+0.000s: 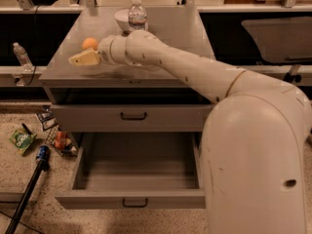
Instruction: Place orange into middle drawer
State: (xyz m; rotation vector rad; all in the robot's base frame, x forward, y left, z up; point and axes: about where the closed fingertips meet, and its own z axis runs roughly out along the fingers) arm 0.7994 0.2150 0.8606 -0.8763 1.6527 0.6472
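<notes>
Jaws' opening impossible to tell on cream gripper point(82, 58) low over grey tabletop point(185, 38), small round orange fruit point(90, 43) just behind, apparently ungrasped; pickup and transfer into open grey metal middle drawer point(161, 199) outstanding.

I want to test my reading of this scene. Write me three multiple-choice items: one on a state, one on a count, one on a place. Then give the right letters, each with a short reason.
1. The lower drawer, under the upper drawer, is:
A. shut
B. pulled open
C. taken off its rails

2. How many drawer handles show?
A. one
B. two
C. four

3. Where is the orange?
A. in the lower drawer
B. in the upper drawer
C. on the cabinet top

Answers:
1 B, because its inside shows, standing out in front of the upper drawer.
2 B, because each of the two fronts has one dark handle.
3 C, because it sits on the cabinet top, close behind the claw, which is low over the top's front left part.
</notes>
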